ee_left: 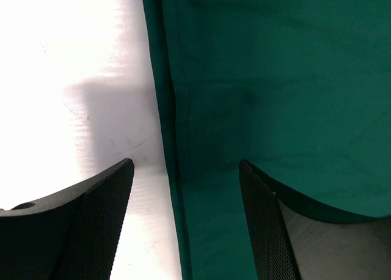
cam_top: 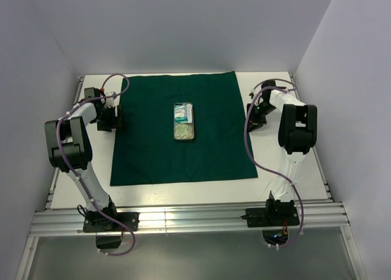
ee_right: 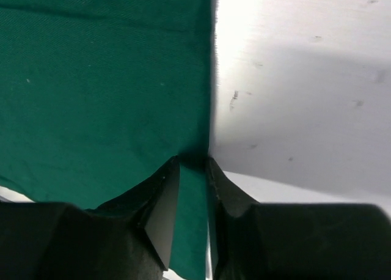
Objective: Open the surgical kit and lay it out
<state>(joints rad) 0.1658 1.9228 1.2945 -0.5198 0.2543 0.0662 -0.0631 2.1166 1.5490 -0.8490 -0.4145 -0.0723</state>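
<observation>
With the cloth (cam_top: pixel 153 139) clamped at its right hem in the right end effector (ee_right: pixel 192 164), straddled at its left hem by the parted left end effector (ee_left: pixel 186 170), and the tray (cam_top: pixel 184 121) lying well between the two, the hem is best released and cleared straight upward so that nothing is dragged.

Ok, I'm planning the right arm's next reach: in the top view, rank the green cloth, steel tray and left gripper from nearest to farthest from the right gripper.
1. The green cloth: its right edge is pinched by the right gripper.
2. The steel tray: mid-cloth, on the gripper's left.
3. The left gripper: at the cloth's far left edge.
</observation>
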